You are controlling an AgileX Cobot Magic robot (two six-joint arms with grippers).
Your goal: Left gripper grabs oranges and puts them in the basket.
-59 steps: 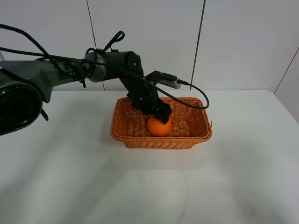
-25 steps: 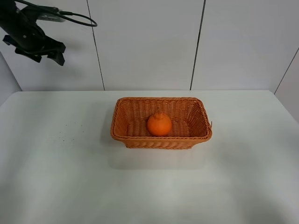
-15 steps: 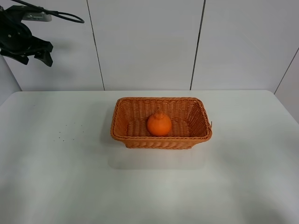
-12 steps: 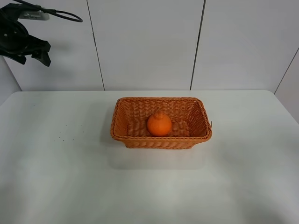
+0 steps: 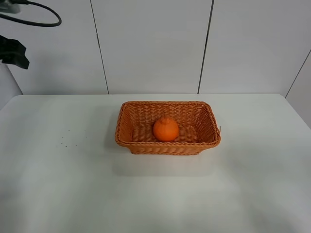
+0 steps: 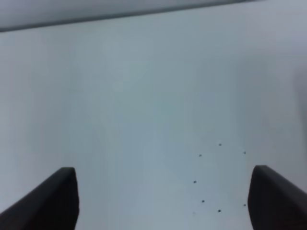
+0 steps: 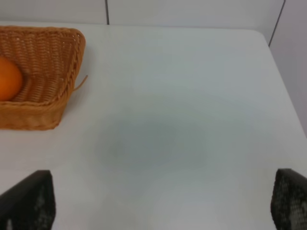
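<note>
Two jaws of the left gripper (image 6: 163, 201) stand wide apart, empty, high over the far left of the white table (image 5: 73, 184). Well to its right, the orange (image 5: 165, 129) sits inside the basket (image 5: 167, 148) mid-table. The right gripper (image 7: 163, 201) likewise gapes, holding nothing.

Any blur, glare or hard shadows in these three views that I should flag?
Exterior high: sharp, evenly lit, only a soft shadow in front of the basket, no glare on the orange. Left wrist: soft focus, the left gripper shows as dark blurs against the table. Right wrist: mild blur, a faint diffuse shadow on the table, the right gripper dark and blurred.
</note>
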